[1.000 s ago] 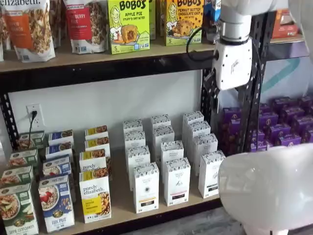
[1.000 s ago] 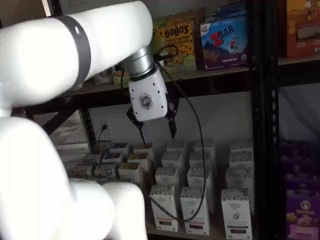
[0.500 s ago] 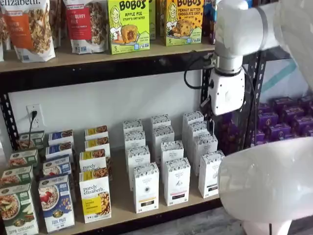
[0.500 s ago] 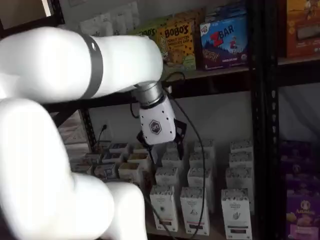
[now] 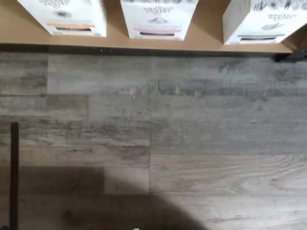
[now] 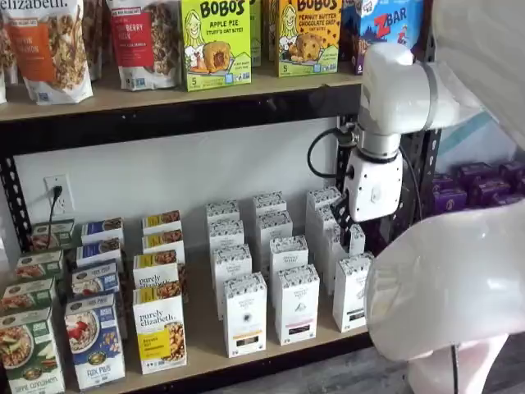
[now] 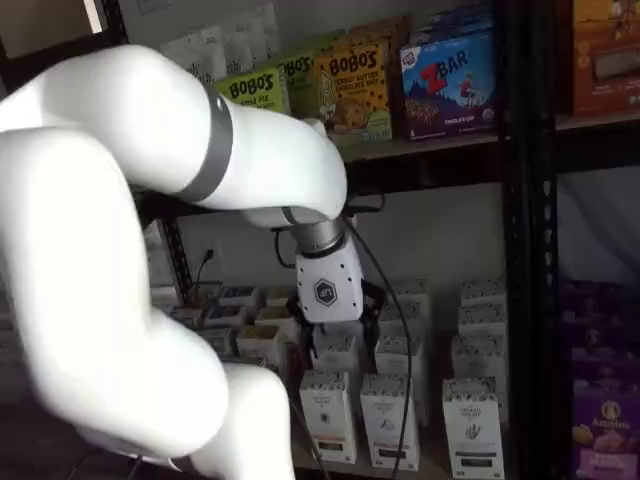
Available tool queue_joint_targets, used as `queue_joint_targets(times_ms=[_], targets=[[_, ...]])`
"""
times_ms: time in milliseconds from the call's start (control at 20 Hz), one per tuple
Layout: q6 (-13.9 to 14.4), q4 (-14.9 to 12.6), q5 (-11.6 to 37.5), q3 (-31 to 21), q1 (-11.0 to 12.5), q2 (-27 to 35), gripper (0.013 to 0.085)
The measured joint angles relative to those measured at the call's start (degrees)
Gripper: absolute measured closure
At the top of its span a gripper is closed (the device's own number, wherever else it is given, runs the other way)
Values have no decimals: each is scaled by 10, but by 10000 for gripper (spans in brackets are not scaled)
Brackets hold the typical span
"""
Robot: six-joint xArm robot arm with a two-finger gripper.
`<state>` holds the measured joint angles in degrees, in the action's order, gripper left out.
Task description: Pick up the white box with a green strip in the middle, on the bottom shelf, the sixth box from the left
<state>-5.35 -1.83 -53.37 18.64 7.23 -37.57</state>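
Note:
The white box (image 6: 353,292) with a dark-greenish strip stands at the front right of the bottom shelf (image 6: 205,349). It also shows in a shelf view (image 7: 472,427), and in the wrist view (image 5: 266,20) only its lower front is seen. My gripper (image 6: 362,235) hangs in front of the rows of white cartons behind and above that box. Its black fingers (image 6: 342,223) stand open with nothing between them. In a shelf view the gripper (image 7: 338,325) sits over the left column of white cartons, with its fingers partly hidden.
Two similar white cartons, one with a yellow strip (image 5: 64,17) and one with a reddish strip (image 5: 158,19), stand left of the target. Cereal and granola boxes (image 6: 160,328) fill the shelf's left. A black rack post (image 6: 422,164) and purple boxes (image 6: 484,176) are at the right. Wood floor (image 5: 153,134) lies below.
The arm has come down from the upper shelf's height to just above the white cartons, drifting slightly left. The fingers stayed open.

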Motion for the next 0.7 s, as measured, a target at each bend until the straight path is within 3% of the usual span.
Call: queue_joint_targets(times_ms=[300,700], targets=[[-12,-5,105,-15,18,79,130],[-25,-6,198,-6,32,186,130]])
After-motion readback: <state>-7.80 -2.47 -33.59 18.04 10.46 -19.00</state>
